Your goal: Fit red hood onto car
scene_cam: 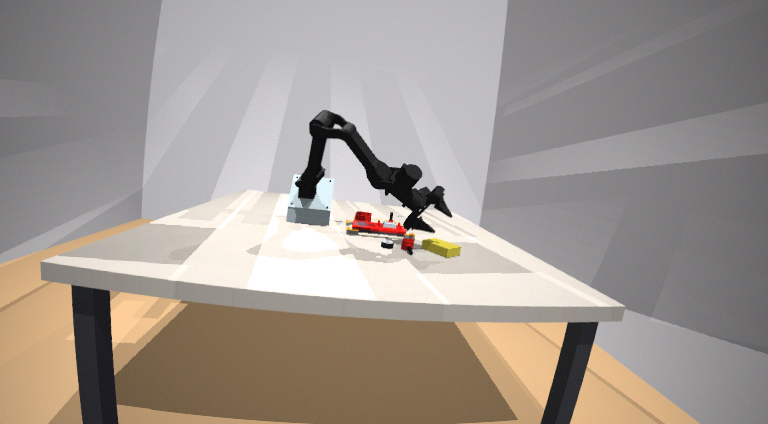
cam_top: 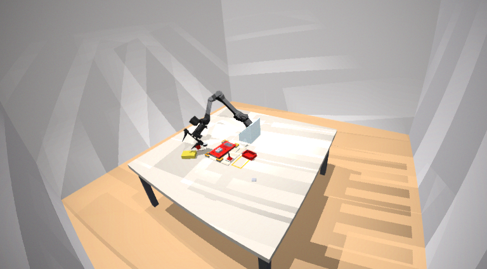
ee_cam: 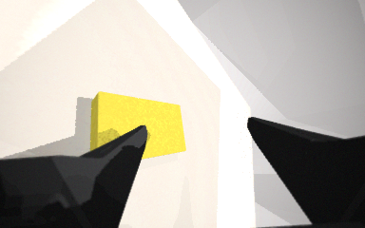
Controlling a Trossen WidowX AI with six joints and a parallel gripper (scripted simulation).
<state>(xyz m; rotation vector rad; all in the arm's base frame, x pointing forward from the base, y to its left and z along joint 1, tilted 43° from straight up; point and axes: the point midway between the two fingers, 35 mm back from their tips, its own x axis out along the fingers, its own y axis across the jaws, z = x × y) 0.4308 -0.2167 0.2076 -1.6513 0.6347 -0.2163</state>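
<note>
The car chassis (cam_top: 220, 152) (scene_cam: 378, 227) is red with a grey engine block and sits in its jig at the middle of the table. The red hood (cam_top: 249, 155) (scene_cam: 362, 217) lies on the table beside the chassis, on the side away from my gripper. My gripper (cam_top: 193, 139) (scene_cam: 430, 215) (ee_cam: 197, 125) is open and empty. It hangs low past the other end of the chassis and is tilted down toward a yellow block (cam_top: 188, 154) (scene_cam: 441, 247) (ee_cam: 138, 125). The hood and the chassis do not show in the wrist view.
A yellow outlined rectangle (cam_top: 240, 162) is marked next to the jig. Small loose parts lie near the chassis end: a black wheel (scene_cam: 386, 244) and a small red piece (scene_cam: 407, 244). The arm's pale blue base block (cam_top: 250, 131) (scene_cam: 308, 201) stands behind.
</note>
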